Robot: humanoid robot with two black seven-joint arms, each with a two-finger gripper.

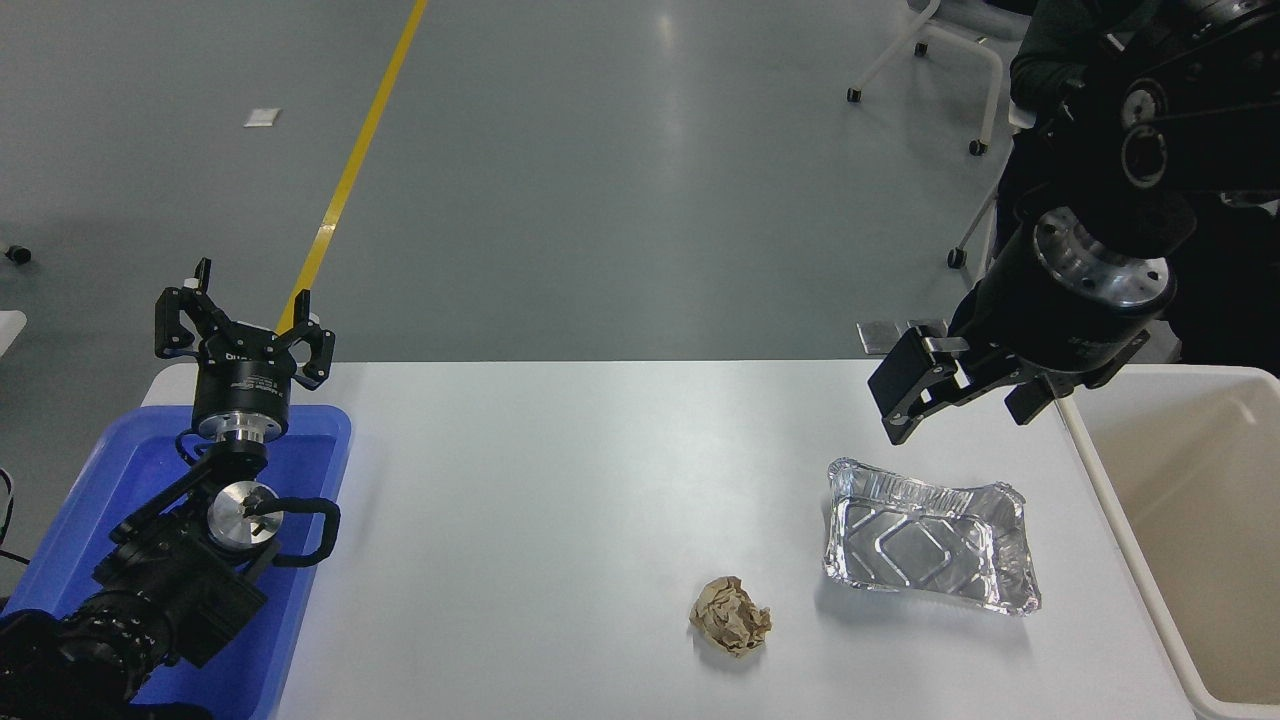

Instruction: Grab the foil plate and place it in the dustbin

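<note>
Right gripper hangs above the foil plate, jaws wide, holding nothing. The plate and the dustbin at right appear empty.

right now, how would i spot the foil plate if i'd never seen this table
Look at the right end of the white table, next to the big cream dustbin. The foil plate lies there, empty. It is shiny silver and rectangular with a crinkled rim, unlike the crumpled brown paper ball to its left.
</note>
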